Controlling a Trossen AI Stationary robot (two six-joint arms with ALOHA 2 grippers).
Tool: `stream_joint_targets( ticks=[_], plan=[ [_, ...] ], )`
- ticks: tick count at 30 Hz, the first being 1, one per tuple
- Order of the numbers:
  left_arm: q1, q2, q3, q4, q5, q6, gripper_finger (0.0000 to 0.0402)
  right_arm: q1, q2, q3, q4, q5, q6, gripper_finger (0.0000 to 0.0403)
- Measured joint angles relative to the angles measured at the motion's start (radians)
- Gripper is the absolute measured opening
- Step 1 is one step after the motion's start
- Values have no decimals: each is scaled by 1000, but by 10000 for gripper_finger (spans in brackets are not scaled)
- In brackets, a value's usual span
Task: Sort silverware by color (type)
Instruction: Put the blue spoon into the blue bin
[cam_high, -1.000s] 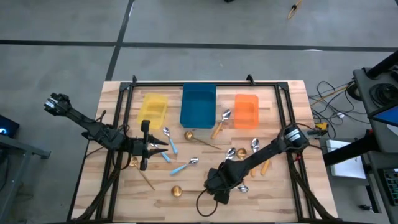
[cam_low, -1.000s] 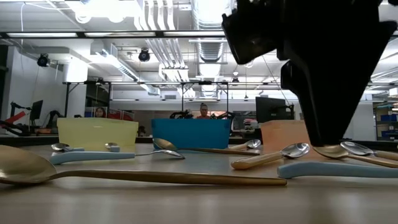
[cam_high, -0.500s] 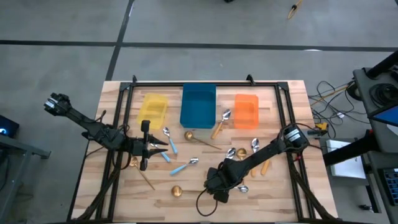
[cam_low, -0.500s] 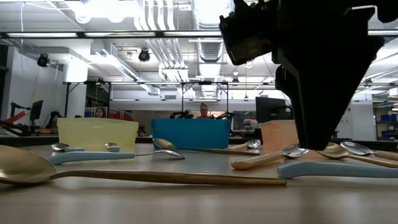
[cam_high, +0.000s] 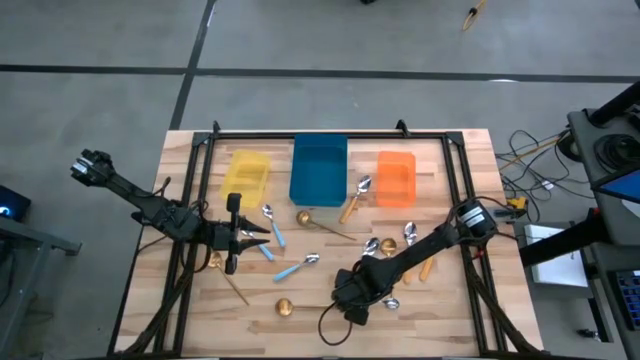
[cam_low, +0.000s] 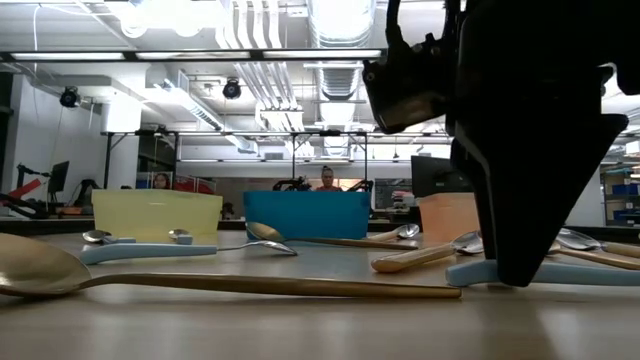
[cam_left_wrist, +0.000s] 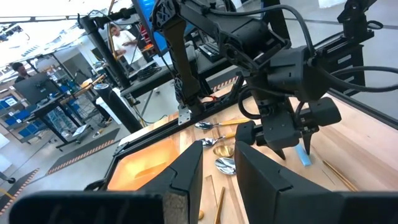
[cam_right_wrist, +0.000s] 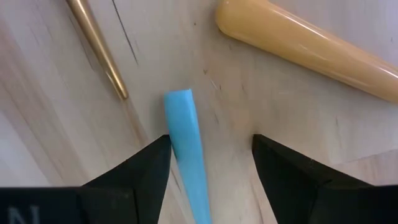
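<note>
Spoons lie scattered on the wooden table: blue-handled ones (cam_high: 297, 266), orange-handled ones (cam_high: 352, 200) and gold ones (cam_high: 320, 222). My right gripper (cam_right_wrist: 211, 180) points down at the near middle of the table, open. Its two fingers stand on either side of the free end of a blue spoon handle (cam_right_wrist: 185, 140), which lies flat on the wood. In the low view its fingertips (cam_low: 520, 275) are down at table level beside that handle (cam_low: 585, 272). My left gripper (cam_left_wrist: 217, 168) hovers level over the left of the table (cam_high: 235, 240), open, with nothing between its fingers. My right gripper comes from above with its fingers across the blue handle's free end (cam_right_wrist: 177, 118). The handle lies close against one finger (cam_right_wrist: 146, 171); whether that finger touches it, I cannot tell. The spoon rests flat on the table.
A yellow bin (cam_high: 247, 172), a blue bin (cam_high: 318, 168) and an orange bin (cam_high: 396, 177) stand in a row at the far side. An orange handle (cam_right_wrist: 311, 43) and a gold handle (cam_right_wrist: 96, 50) lie close to the right gripper. A black frame rims the table.
My right gripper has gone down to the table, still open, and its fingertips now stand at the level of the blue handle. The spoons have not moved.
</note>
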Motion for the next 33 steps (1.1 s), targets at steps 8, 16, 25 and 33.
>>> stream_joint_targets(
  ticks=[8, 16, 25, 33],
  plan=[
    [0, 0, 0, 0, 0, 0, 75, 2, -2, -24, 21, 4, -8, 178],
    [0, 0, 0, 0, 0, 0, 75, 0, 0, -27, 21, 7, -9, 73],
    [0, 0, 0, 0, 0, 0, 75, 2, -5, -25, 58, -17, -28, 42],
    [0, 0, 0, 0, 0, -3, 75, 2, -112, -15, 25, -18, -2, 42]
  ],
)
